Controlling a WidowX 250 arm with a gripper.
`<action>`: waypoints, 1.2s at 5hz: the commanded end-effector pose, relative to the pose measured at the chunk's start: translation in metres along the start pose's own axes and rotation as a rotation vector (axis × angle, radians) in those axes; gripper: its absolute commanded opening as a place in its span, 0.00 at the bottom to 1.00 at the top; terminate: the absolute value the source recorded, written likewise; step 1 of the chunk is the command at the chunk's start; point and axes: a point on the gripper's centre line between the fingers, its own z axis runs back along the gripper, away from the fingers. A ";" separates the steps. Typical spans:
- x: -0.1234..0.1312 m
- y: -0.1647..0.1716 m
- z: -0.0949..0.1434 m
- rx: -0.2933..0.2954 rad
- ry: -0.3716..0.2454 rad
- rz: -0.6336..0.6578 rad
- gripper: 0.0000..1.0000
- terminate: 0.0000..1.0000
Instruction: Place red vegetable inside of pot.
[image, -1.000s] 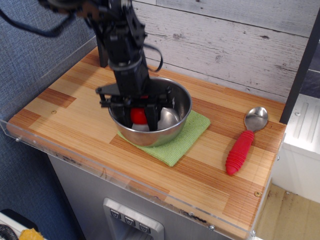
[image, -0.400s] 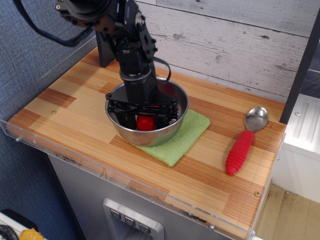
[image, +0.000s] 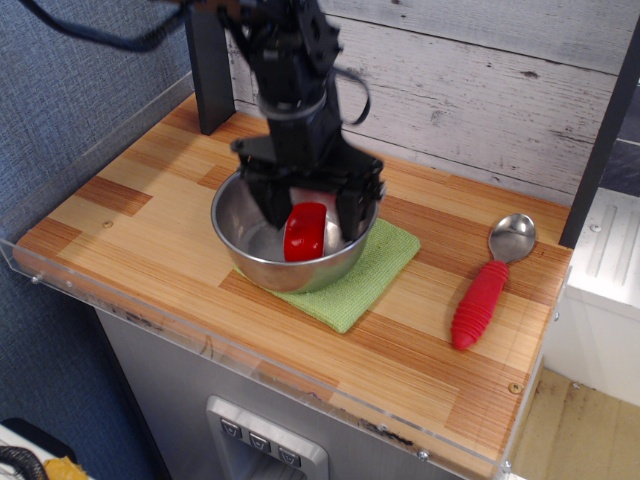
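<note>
The red vegetable (image: 305, 232) lies inside the pot (image: 300, 276), a shiny steel bowl standing on a green cloth. It is a small glossy red piece near the bowl's middle. My gripper (image: 308, 208) reaches down into the bowl's far side. It is open, with its two black fingers (image: 270, 205) spread to either side of the vegetable, and neither grips it.
A green cloth (image: 375, 272) lies under the bowl. A metal spoon with a ribbed red handle (image: 482, 300) lies at the right. A black post (image: 210, 70) stands at the back left. A clear plastic rim (image: 200, 335) runs along the counter's front edge.
The gripper has opened, lifted a little and shifted slightly right. The red vegetable is released and stays in the bowl.
</note>
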 end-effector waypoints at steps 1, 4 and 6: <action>0.019 -0.009 0.065 -0.002 -0.120 -0.053 1.00 0.00; 0.020 -0.006 0.068 -0.010 0.003 -0.059 1.00 0.00; 0.018 -0.004 0.068 -0.016 0.025 -0.054 1.00 0.00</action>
